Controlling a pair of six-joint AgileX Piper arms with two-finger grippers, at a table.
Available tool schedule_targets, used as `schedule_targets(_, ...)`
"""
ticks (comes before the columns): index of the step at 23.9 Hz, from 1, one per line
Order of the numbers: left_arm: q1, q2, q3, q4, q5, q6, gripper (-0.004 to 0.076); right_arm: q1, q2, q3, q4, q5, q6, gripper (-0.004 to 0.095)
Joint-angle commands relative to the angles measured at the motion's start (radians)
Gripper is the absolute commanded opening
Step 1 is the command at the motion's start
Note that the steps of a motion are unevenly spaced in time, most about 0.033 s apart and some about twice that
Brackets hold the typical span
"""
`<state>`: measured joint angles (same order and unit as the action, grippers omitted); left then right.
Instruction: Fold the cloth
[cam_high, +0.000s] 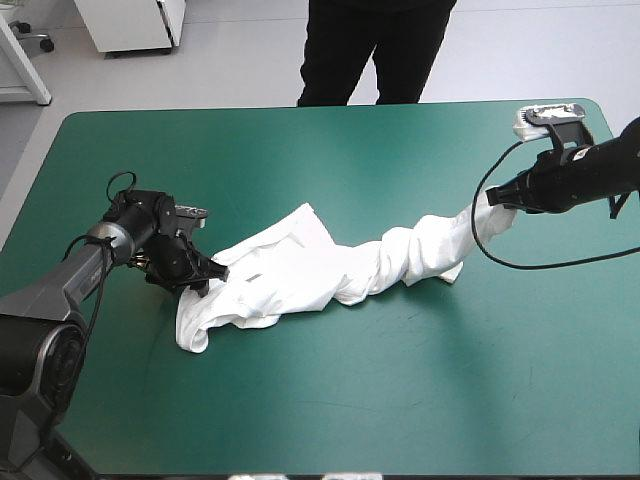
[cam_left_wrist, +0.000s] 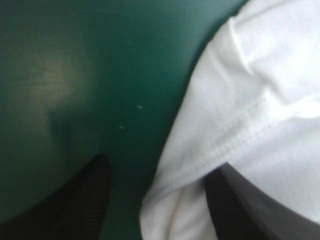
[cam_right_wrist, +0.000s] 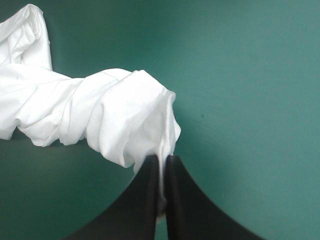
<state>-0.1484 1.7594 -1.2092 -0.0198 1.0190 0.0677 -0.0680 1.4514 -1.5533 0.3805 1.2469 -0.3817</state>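
T-shirt (cam_high: 300, 270) lies twisted into a rope across the middle of the teal-green cover (cam_high: 330, 400). Right gripper (cam_right_wrist: 161, 162) is clamped on its right end. Left gripper (cam_left_wrist: 157, 172) stands wide, with the hem between its fingers. Step in hand appears to be spreading. Next move calls for closing the left gripper on the hem, then drawing apart.

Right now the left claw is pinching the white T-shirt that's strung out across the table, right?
Wrong arm: the right gripper is shut on the T-shirt, seen in the right wrist view; the left gripper stands open. The rest holds.
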Motion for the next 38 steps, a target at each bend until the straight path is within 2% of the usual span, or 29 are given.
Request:
schedule_targets(1,0.0,-0.01,-0.011,-0.05,-0.035,0.023,0.0305,0.001,-0.037,-0.029,0.027,0.0,-0.012,-0.0017)
schedule_targets(6,0.0,-0.01,-0.011,-0.07,-0.025,0.023,0.0015,0.001,-0.037,-0.029,0.027,0.0,-0.012,-0.0017)
schedule_targets(7,0.0,-0.01,-0.011,-0.07,-0.017,0.023,-0.0006,0.001,-0.037,-0.029,0.027,0.0,-0.012,-0.0017)
schedule_targets(14,-0.002,-0.126,-0.076,-0.087,0.006,0.011,-0.0009,0.001,-0.037,-0.029,0.021,-0.005,-0.016,-0.0017)
schedule_targets(18,-0.002,-0.266,-0.19,-0.113,0.024,0.013,-0.0009,0.001,-0.037,-0.029,0.021,-0.033,-0.016,-0.0017)
schedule_targets(20,-0.002,-0.356,-0.305,-0.128,0.035,0.013,-0.0009,0.001,-0.037,-0.046,0.023,-0.032,-0.016,-0.0017)
schedule_targets(24,-0.002,-0.478,-0.527,-0.147,0.035,0.013,-0.0009,0.001,-0.057,-0.223,0.044,-0.01,0.011,-0.0017)
schedule_targets(28,-0.002,-0.562,-0.74,-0.235,0.001,0.061,-0.0009,0.001,-0.144,-0.45,0.056,-0.076,0.03,-0.0017)
schedule_targets(34,-0.006,-0.653,-0.808,-0.306,-0.014,0.105,-0.0009,0.001,-0.275,-0.462,0.057,-0.084,0.03,-0.0017)
schedule_targets(38,-0.094,-0.736,-0.808,-0.308,0.001,0.105,-0.0009,0.102,-0.363,-0.453,0.042,-0.052,0.033,-0.0017)
